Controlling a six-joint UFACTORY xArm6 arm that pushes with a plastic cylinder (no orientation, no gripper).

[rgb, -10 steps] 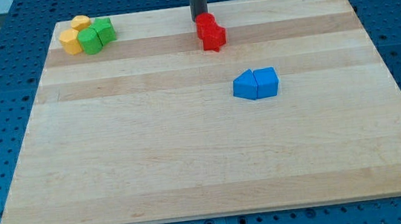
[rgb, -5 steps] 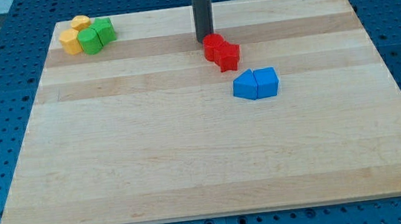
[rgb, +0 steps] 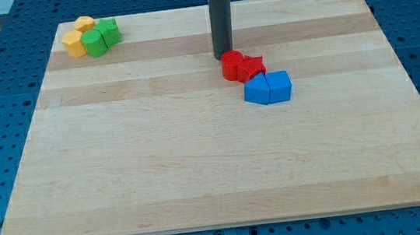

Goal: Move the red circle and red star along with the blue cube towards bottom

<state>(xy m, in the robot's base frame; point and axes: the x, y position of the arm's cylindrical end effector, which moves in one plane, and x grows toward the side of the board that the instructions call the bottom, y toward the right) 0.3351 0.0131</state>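
Observation:
My tip (rgb: pixel 223 57) rests on the board just above and to the left of the red circle (rgb: pixel 232 66), touching it. The red star (rgb: pixel 250 67) sits against the circle's right side. Just below them lie two blue blocks side by side: a blue wedge-like block (rgb: pixel 256 91) on the left and the blue cube (rgb: pixel 279 86) on the right. The red star touches or nearly touches the top of the blue pair.
A cluster of two yellow blocks (rgb: pixel 74 43) and two green blocks (rgb: pixel 103 36) sits at the top left corner of the wooden board (rgb: pixel 160 162). The board lies on a blue perforated table.
My tip has moved down and slightly right, pushing the red circle and red star from near the board's top edge down to the blue blocks. The blue blocks have not moved.

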